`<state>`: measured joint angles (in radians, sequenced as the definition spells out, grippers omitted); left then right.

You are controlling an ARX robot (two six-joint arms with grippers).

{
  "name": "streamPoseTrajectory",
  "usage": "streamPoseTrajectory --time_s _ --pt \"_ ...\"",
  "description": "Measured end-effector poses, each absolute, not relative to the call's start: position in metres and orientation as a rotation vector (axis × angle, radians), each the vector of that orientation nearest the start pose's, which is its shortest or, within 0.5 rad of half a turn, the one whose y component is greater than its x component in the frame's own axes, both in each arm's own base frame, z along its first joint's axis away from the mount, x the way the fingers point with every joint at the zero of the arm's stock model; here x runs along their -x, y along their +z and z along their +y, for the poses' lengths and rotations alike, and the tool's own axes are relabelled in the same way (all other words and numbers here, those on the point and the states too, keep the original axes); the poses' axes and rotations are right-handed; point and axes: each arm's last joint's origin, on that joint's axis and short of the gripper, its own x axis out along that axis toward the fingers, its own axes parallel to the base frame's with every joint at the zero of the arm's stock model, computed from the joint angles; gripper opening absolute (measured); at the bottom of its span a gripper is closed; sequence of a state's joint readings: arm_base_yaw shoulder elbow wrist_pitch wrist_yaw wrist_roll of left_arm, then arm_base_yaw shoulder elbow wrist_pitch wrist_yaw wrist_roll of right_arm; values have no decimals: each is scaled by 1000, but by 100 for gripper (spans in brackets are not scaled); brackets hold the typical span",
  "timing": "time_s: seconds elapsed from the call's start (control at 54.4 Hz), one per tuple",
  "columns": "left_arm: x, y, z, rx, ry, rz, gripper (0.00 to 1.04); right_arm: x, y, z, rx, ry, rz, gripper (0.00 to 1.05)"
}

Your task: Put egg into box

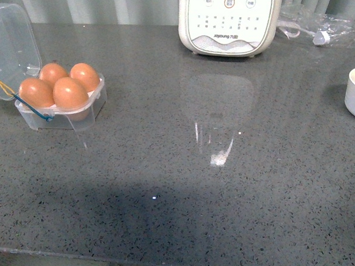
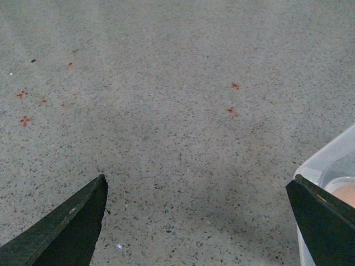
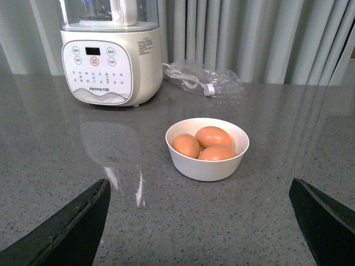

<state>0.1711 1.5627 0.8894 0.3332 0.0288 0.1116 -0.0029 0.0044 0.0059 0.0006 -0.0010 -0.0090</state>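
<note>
While the left end effector point(image 2: 198, 178) and right end effector point(image 3: 199, 180) gape wide and empty, the box point(image 2: 331, 162), seemingly full, lies just beside the left.

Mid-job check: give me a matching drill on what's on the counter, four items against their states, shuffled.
Items:
1. box
2. bowl
3. appliance
4. plastic bag

States:
A. three eggs inside
B. four eggs inside, lid open
C. button panel on its front
D. clear and crumpled

Pairs: 1-B, 2-A, 3-C, 4-D
</note>
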Motion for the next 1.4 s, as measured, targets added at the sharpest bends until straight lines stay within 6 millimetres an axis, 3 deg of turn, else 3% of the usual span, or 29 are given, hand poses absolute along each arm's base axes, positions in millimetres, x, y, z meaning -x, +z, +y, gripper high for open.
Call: streamPoseTrajectory --time_s 0.184,0.35,0.534,0.791,1.012,1.141,1.398 --pt "-335 229 33 -71 53 357 98 -98 165 0 9 -2 -2 97" --pt "-325 234 -8 -42 -88 380 98 -98 165 0 9 -2 -2 97" --pt "-302 241 -63 -5 -280 437 98 -98 165 0 9 -2 -2 97" --pt "-291 240 -94 -18 -359 463 98 -98 165 0 9 -2 -2 97" --pt "-291 243 -90 -29 -322 452 98 -98 165 0 9 -2 -2 97" --pt "-287 261 -70 -46 -244 379 98 -98 165 0 9 -2 -2 97" --pt "-240 301 -30 -63 -207 263 98 -98 165 0 9 -2 -2 97"
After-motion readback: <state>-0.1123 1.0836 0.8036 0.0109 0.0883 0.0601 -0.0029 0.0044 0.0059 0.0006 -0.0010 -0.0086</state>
